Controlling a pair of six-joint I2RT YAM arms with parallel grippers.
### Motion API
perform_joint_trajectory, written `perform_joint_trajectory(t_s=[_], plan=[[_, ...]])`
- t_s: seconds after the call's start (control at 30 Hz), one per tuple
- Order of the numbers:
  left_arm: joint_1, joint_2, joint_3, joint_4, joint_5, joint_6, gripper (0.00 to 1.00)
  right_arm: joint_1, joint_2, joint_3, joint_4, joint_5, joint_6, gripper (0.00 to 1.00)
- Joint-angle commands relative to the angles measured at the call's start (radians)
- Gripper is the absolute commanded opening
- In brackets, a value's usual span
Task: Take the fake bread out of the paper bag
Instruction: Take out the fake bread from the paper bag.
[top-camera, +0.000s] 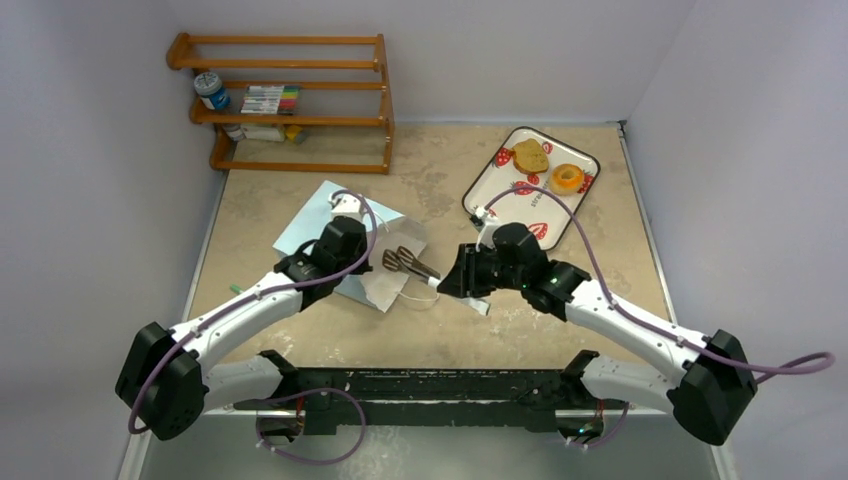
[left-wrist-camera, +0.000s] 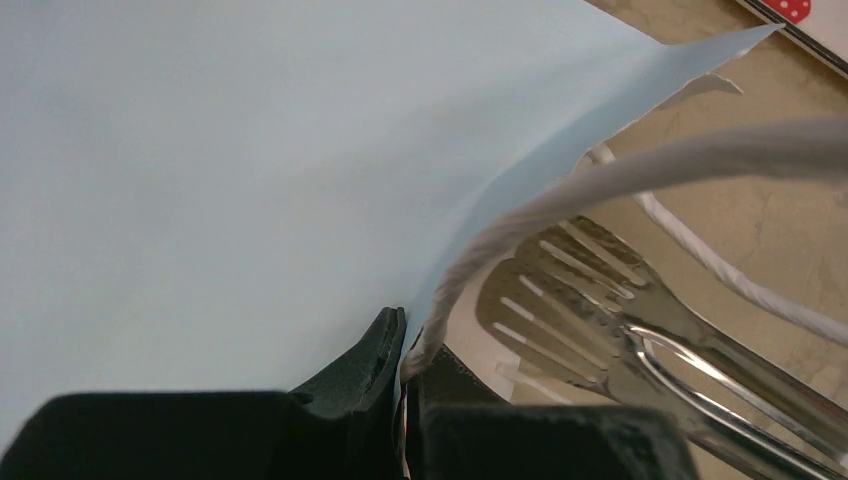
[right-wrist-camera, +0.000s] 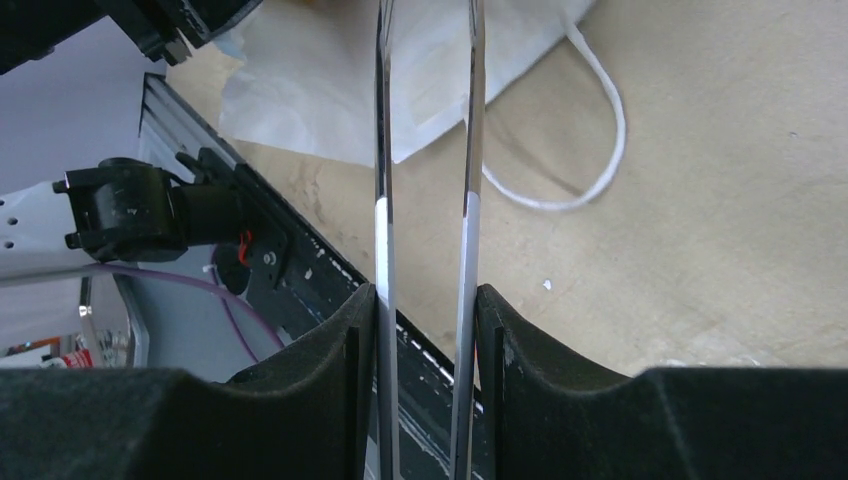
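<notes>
the paper bag (top-camera: 305, 225) lies flat on the table (top-camera: 440, 340), left of centre. its long axis runs on a slant from far-left to near-right, and its white-lined mouth opens toward the right arm. the left gripper (left-wrist-camera: 405, 370) is pinched almost closed on the blue edge of the bag at the mouth, with a white cord handle (left-wrist-camera: 650, 170) rising out from between its fingers. the right gripper (right-wrist-camera: 425, 320) is clamped on a pair of metal tongs (top-camera: 405, 263), one finger pressed against each arm. the tongs point left and slightly away, and their slotted tips are at the bag's mouth. from here i can't quite tell whether the tips are inside the bag or just lying on the paper. well apart, at the far right, a strawberry-print tray (top-camera: 497, 192) holds two pieces of the fake bread: a toast slice (top-camera: 530, 156) and a ring doughnut (top-camera: 568, 178), lying side by side.
</notes>
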Motion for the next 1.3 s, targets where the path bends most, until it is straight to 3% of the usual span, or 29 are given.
perform_joint_trajectory(t_s=[0.0,0.5,1.27], plan=[[-0.042,0.024,0.043,0.054,0.133,0.075,0.00,0.043,0.036,-0.005,0.155,-0.006,0.024,0.40],[-0.059,0.038,0.169,-0.104,0.162,0.132,0.00,0.109,0.116,-0.076,0.344,0.020,0.104,0.42],[-0.059,0.103,0.188,-0.063,0.195,0.133,0.00,0.118,0.239,0.052,0.380,0.022,0.065,0.44]])
